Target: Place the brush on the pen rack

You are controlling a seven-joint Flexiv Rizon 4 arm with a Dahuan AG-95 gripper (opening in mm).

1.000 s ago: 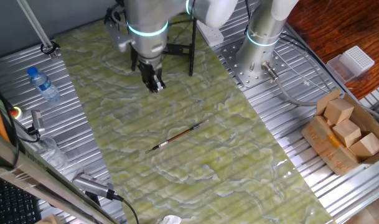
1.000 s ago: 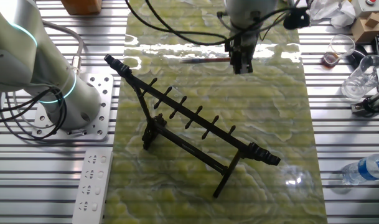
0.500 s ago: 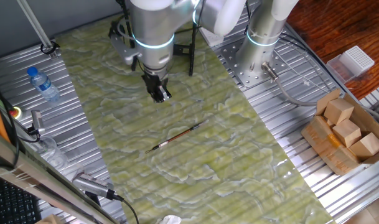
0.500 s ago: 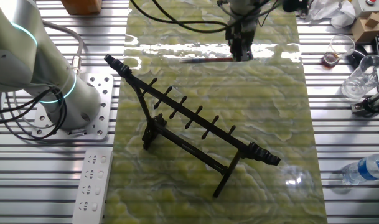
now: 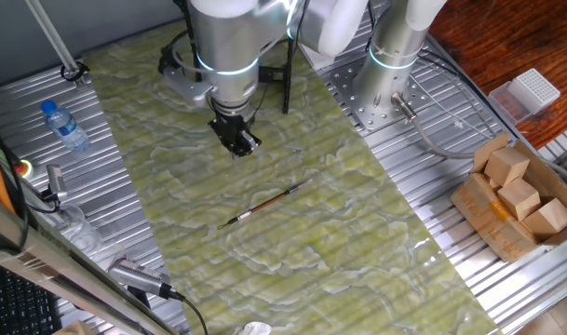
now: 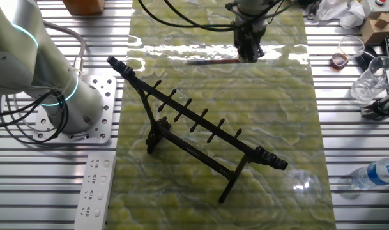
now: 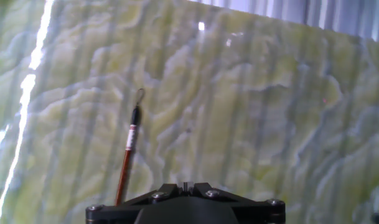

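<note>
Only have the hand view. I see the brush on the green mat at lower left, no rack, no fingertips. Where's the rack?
Observer: The pen rack stands on the same mat, shown in the other fixed view. It is apart from the brush.
Operator: Anything on it already?
Observer: No, its pegs are bare.
Operator: Is the hand touching the brush?
Observer: No. In one fixed view the gripper hangs above the mat, apart from the brush, which lies flat. The jaws are closed.
</note>
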